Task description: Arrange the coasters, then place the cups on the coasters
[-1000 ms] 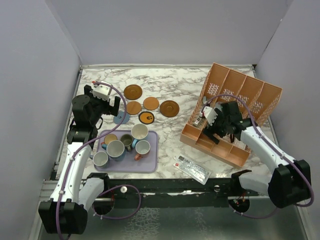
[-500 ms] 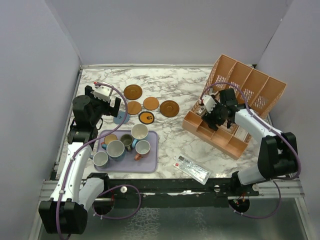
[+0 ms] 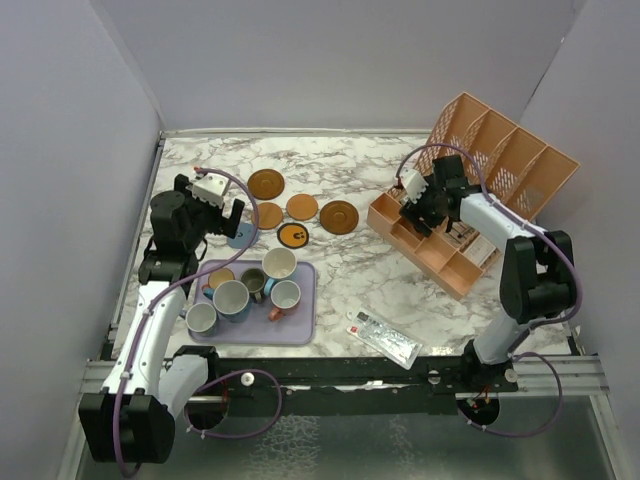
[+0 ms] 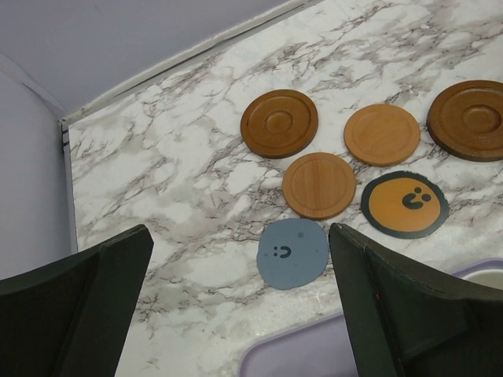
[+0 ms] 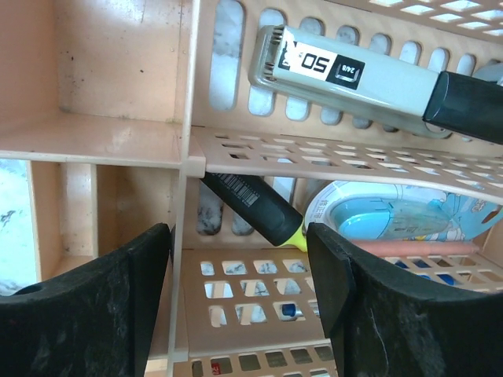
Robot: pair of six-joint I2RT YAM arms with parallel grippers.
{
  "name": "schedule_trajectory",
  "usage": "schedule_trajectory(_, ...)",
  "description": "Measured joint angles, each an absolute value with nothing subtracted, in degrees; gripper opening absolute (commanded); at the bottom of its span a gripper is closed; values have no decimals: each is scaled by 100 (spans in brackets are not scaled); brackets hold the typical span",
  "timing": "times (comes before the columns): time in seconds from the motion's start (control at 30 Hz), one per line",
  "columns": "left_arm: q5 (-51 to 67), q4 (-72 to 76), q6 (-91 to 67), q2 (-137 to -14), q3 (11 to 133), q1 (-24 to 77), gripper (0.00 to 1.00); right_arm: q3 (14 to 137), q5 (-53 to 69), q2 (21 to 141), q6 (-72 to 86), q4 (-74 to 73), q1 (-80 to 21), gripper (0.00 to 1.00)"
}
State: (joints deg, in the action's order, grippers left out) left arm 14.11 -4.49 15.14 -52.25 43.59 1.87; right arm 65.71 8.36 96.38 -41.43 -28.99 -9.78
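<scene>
Top view only: 6 cups stand upright and packed close on the lavender tray at the near-left of the table, none on a coaster. They are the light blue cup, grey-white cup, olive-green cup, orange cup, white cup and the pale cup with salmon handle. The left wrist view catches only a tray corner and 1 cup rim.

The left wrist view shows the 6 coasters sharper. They lie flat on the marble just beyond the tray, in a loose cluster with none stacked. There are 2 ridged dark brown coasters at the cluster's 2 ends and 2 smaller tan coasters between them. The orange coaster has a black rim and a black face mark. The grey-blue coaster, nearest the tray, has a tiny face mark that reads only in this view. From the top it is partly hidden under the left gripper. That gripper hangs above it, fingers wide apart, holding nothing.

The right gripper is at the orange organiser on the far right, well apart from the coasters. Its fingers are clamped on a slotted section of the organiser. Only the right wrist view shows what is inside: a grey stapler, a black highlighter and a blue tape roller.
</scene>
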Motion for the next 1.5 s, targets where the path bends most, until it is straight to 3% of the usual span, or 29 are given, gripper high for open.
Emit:
schedule_trajectory(0.27,1350,-569,1616,-5850,4359,187,99,6949,884,9657,-4018,-3030,-976,77)
schedule_trajectory(0.53,1352,-799,1632,-6820,4609,187,99,7129,1693,8630,-3306,-3341,-974,79)
schedule_trajectory(0.83,1369,-784,1640,-8084,5218,187,99,6497,2679,8055,-2397,-2904,-980,79)
schedule_trajectory(1.5,1317,-663,762,-11546,8392,274,99,5712,2956,7915,-2379,-2231,-967,78)
